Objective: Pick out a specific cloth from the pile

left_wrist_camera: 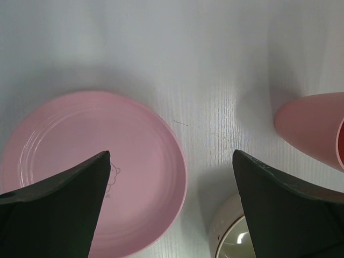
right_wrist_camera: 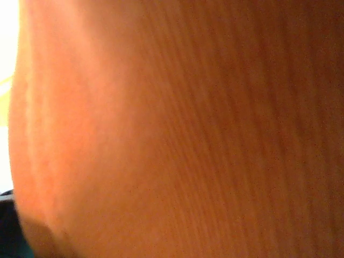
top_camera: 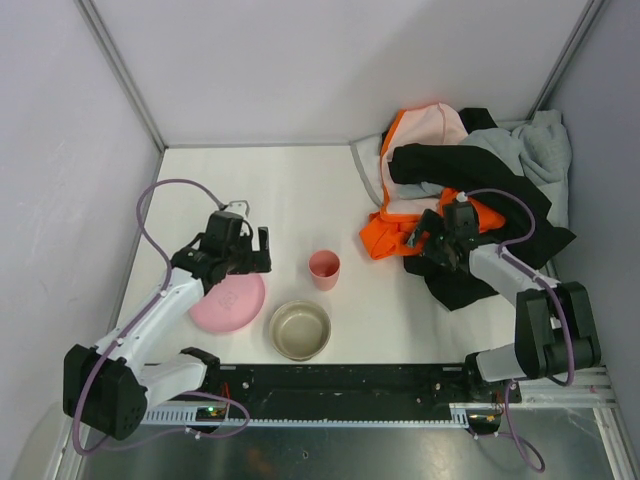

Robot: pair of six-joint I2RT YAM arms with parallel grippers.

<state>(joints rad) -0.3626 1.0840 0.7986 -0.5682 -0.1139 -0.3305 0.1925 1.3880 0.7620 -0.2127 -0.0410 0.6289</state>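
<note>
Orange-and-black pile (top_camera: 470, 170) directly under right fingers (top_camera: 430, 240)

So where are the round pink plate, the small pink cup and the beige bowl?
Round pink plate (top_camera: 238, 303): top external view, bare part of its face.
Small pink cup (top_camera: 323, 266): top external view, its open mouth.
Beige bowl (top_camera: 299, 331): top external view, its inner floor.

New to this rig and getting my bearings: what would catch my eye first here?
The heap of clothes in the far right corner, with its bright orange garment, stands out. The right gripper is down against it, its camera filled with orange. The open left gripper hangs above a pink plate, near left.
</note>
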